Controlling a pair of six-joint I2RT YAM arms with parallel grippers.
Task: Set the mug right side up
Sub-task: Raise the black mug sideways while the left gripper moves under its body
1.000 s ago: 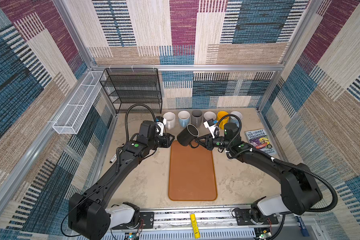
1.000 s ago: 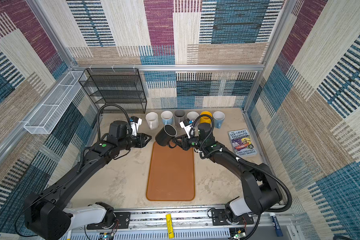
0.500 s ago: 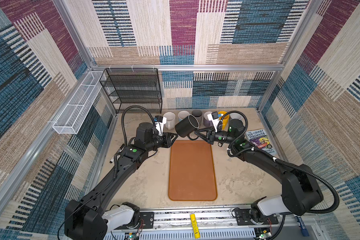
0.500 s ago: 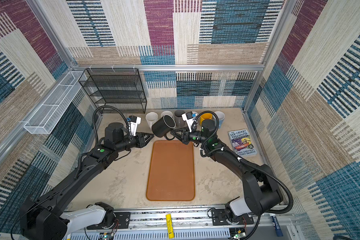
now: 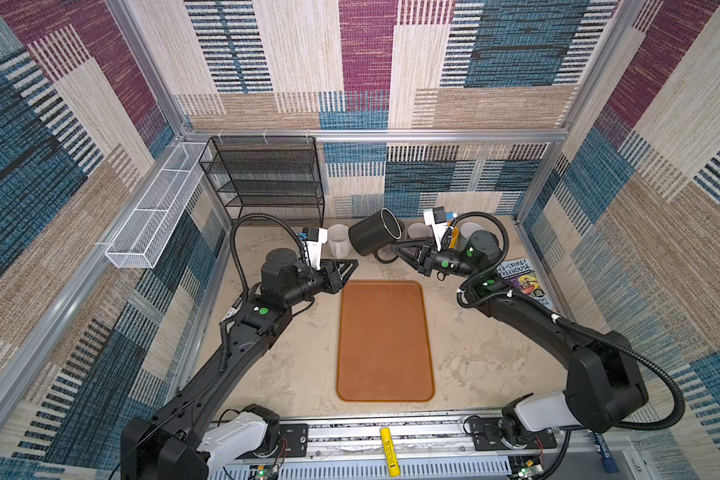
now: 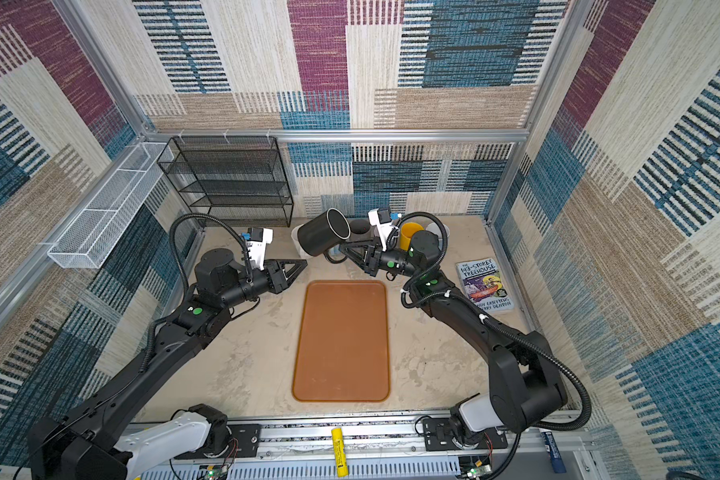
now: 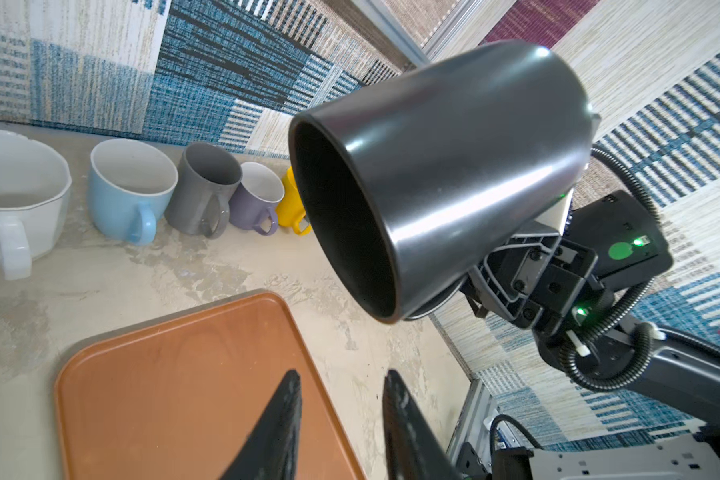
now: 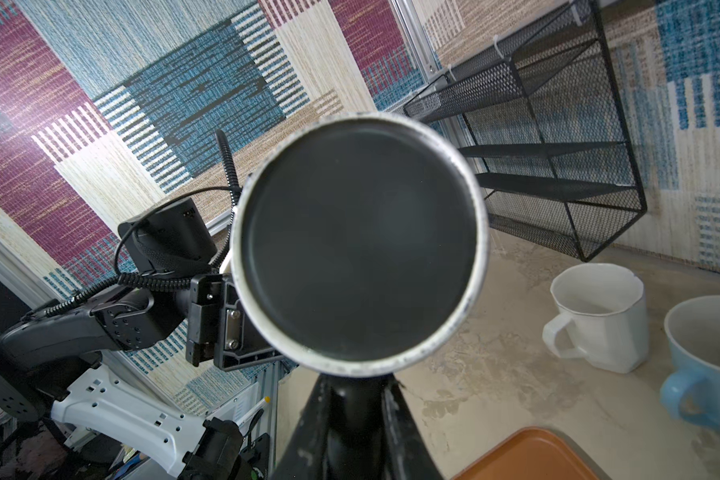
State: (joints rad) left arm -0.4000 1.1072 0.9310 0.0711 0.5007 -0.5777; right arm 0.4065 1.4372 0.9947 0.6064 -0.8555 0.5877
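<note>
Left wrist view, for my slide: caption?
Right gripper holds the black mug tilted in mid-air, row of mugs behind.

So the right gripper (image 5: 393, 249) has hoisted the black mug (image 5: 371, 240) a good bit higher, further off the tray (image 5: 385, 340) than a second ago.

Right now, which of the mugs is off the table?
The black mug: the right gripper holds it by the handle in the air, tilted. The other mugs stand upright in a row on the table.
</note>
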